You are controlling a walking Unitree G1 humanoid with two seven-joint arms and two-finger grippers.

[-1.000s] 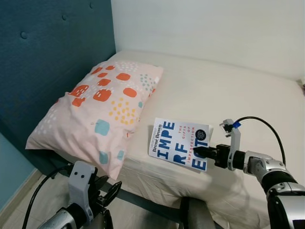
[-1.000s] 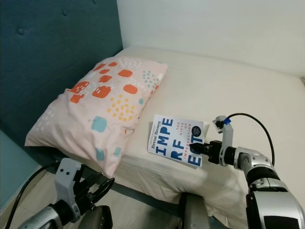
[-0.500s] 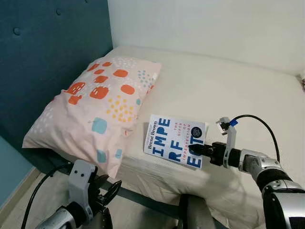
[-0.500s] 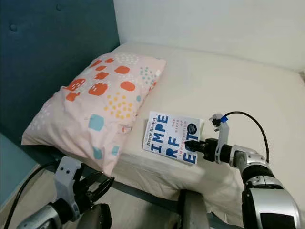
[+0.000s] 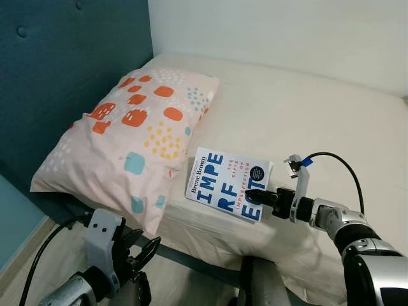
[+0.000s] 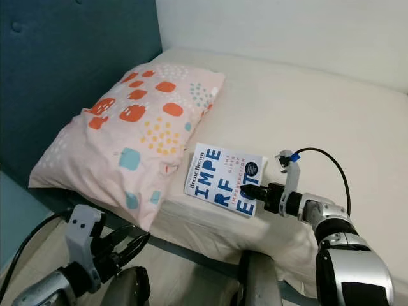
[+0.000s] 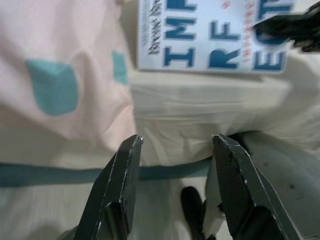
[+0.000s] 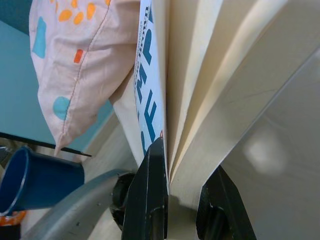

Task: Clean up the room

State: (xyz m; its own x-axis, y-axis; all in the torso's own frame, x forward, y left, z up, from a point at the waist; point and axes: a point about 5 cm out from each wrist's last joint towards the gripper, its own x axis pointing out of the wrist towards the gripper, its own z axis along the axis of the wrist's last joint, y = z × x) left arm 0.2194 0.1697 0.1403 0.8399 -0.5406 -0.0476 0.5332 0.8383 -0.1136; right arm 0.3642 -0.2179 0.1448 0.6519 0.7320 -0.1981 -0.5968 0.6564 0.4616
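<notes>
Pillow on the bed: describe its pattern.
Pale pink pillow with orange, teal and yellow shapes; left eye view.

The book [image 5: 228,187] cover reads "IMPERFECT" in large blue letters, with "Brené Brown" along its spine edge.

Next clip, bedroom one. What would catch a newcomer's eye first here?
The blue-and-white book near the bed's front edge, with the right gripper closing on its near corner, one finger over the cover, one beneath. Beside it, against the teal headboard, lies a pink pillow with orange and teal patches. The left gripper hangs open just off the mattress's near edge.
</notes>
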